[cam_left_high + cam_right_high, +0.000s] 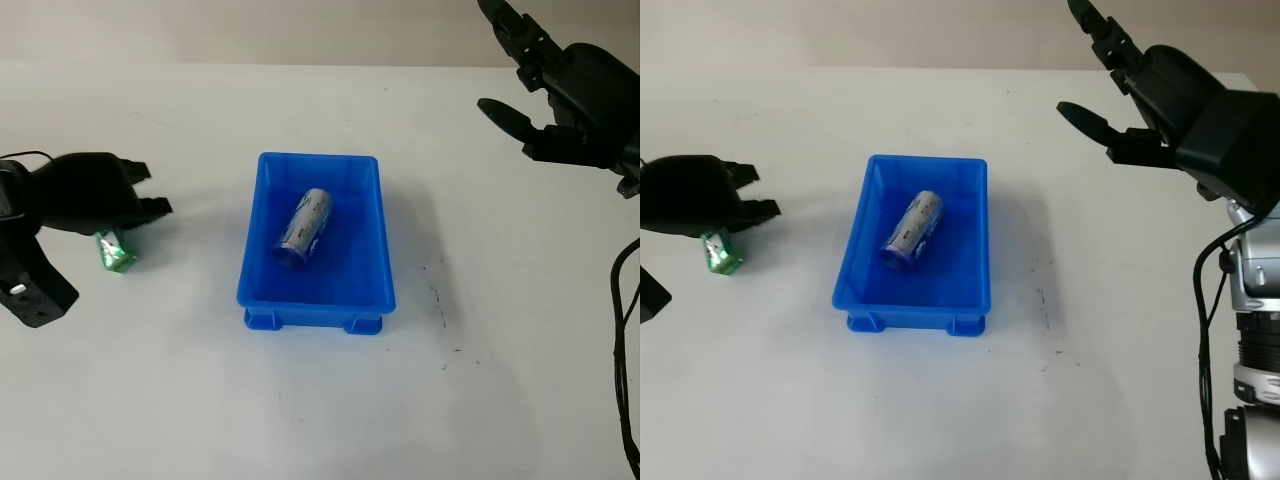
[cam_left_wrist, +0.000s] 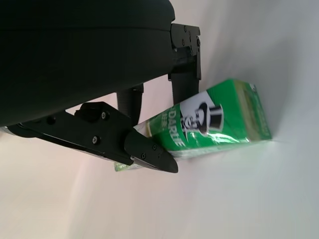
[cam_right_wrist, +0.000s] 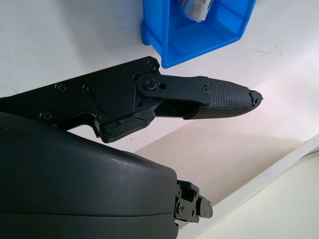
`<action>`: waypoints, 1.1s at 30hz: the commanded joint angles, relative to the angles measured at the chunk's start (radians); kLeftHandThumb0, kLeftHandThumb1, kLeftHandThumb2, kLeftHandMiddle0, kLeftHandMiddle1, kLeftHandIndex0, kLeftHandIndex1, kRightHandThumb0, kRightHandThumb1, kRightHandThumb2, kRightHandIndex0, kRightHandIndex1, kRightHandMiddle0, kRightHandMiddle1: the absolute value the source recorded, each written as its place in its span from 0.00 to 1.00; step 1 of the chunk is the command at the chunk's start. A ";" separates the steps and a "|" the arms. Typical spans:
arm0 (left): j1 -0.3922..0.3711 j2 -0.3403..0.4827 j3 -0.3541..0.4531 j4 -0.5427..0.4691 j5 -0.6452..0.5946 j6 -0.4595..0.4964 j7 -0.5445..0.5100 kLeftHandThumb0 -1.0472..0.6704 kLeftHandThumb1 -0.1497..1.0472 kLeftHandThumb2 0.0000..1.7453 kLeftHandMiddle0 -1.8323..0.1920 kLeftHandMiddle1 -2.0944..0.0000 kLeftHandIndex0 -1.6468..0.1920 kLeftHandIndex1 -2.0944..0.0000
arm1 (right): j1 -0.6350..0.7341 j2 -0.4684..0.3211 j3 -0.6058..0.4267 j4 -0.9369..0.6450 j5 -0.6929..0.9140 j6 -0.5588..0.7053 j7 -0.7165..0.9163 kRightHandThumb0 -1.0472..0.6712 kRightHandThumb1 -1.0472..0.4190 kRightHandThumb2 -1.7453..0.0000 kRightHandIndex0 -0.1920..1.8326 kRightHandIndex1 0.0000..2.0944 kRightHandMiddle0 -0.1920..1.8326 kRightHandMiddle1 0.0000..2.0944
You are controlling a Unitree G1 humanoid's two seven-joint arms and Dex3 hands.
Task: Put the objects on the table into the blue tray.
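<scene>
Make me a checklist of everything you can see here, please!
Surface: white table, a few dark specks near the tray.
Job's things: blue tray mid-table with a can lying inside; green box on the table, left of the tray.
Clutter: nothing seen.
Hands: left hand over the green box, fingers around it, grasp not certain; right hand open, raised beyond the tray's right side.
Cables: black cables at the right edge.
Surroundings: pale wall behind the table.

head stereo: down at table (image 1: 300, 400) | wrist cams: close beside hands
</scene>
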 commanded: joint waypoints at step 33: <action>0.481 -0.235 0.898 -0.999 -1.352 0.684 -0.840 0.49 0.92 0.03 0.84 0.00 0.86 0.02 | 0.011 0.007 0.010 -0.006 -0.010 -0.030 -0.015 0.14 0.00 0.70 0.02 0.03 0.02 0.02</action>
